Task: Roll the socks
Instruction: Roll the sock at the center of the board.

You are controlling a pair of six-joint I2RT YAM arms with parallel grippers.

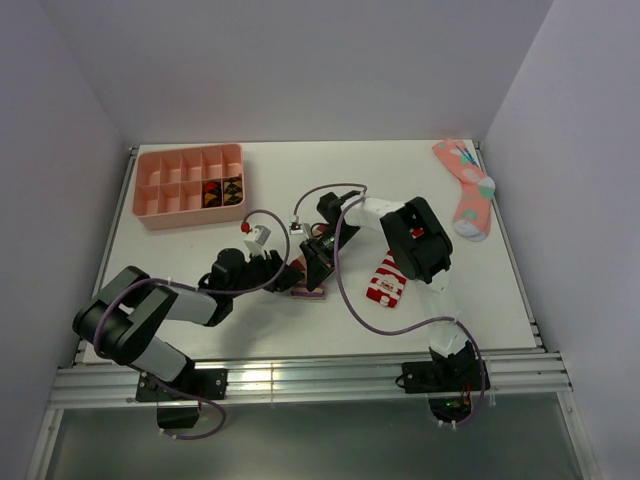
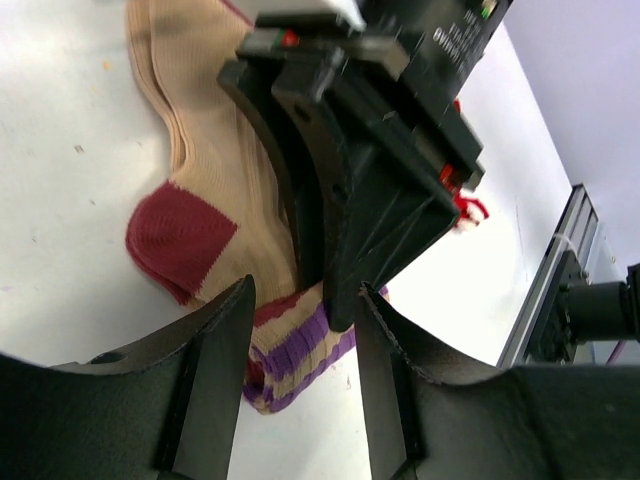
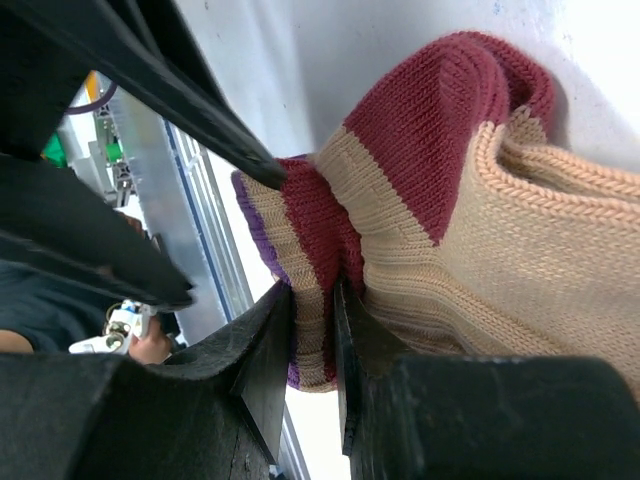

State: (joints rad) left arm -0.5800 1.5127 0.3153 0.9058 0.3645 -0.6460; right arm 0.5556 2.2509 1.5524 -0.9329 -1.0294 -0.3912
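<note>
Table (image 1: 200, 310): white top; all items lie on it.
Arms: L arm (image 1: 150, 310) reaches in from 7 o'clock, R arm (image 1: 415, 240) from 5 o'clock; heads meet near centre.
Tray (image 1: 186, 152): pink divided box at 10 o'clock, well apart from work area.
Pink sock (image 1: 466, 190): flat at 2 o'clock, untouched, not part of job.
Striped sock (image 1: 386, 280): red/white, flat at 4 o'clock of centre, just beside R arm, untouched.
Tan sock (image 2: 215, 150): near centre, under both heads; red heel patch (image 2: 180, 235) flat on table, cuff end doubled over.
R gripper (image 3: 312, 300): clenched on folded red/purple cuff edge of tan sock.
L gripper (image 2: 305, 295): released; jaws apart astride R fingertip, no cloth pinched.
Cuff (image 2: 300, 350): purple-striped, on table at 6 o'clock of tan sock in L wrist view.
Step (judged): first turn of tan-sock roll; early in task.
Next (judged): L jaws must take hold of cuff fold as R lets go. Risk: fold springs open if R lets go early.
</note>
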